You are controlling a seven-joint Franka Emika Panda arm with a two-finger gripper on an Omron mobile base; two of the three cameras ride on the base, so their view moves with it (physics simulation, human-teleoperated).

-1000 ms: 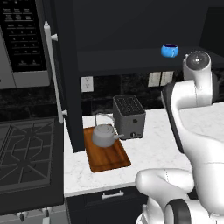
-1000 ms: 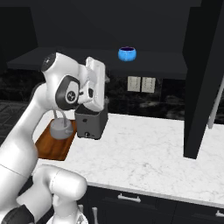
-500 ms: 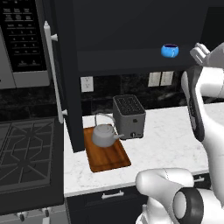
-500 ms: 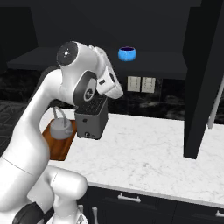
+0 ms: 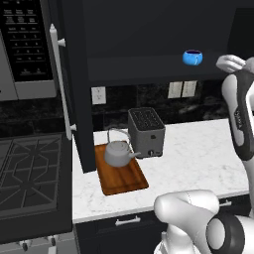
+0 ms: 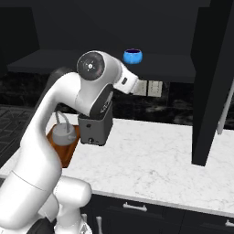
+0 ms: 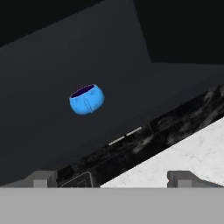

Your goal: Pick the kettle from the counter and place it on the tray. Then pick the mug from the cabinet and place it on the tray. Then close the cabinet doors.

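A: How is the arm posed?

B: The arm is raised high, its upper links folded above the counter [image 5: 198,149], with the wrist turned toward the cabinet [image 5: 149,30] shelf. In the hand view the gripper [image 7: 113,179] is seen with its two fingertips set wide apart and nothing between them; the mug [image 7: 86,99] is framed well ahead of them.

A: What is noted of shapes and materials?

B: The mug [image 5: 192,57] is a small rounded bright blue cup with a dark purple inside, standing on the dark shelf. The kettle [image 5: 118,153] is squat grey metal with a thin arched wire handle and is set on the tray [image 5: 124,181], a flat reddish-brown wooden rectangle with a low rim. A boxy dark grey toaster [image 5: 146,131] is placed just beside the kettle. The counter is white with faint grey veining. One of the cabinet doors [image 5: 74,84] is swung open, a long light grey bar handle being carried on it.

A: What has changed since a second ago?

B: The arm has been swung upward and to the right, away from the kettle and toaster. The kettle, tray and mug have been left where they were.
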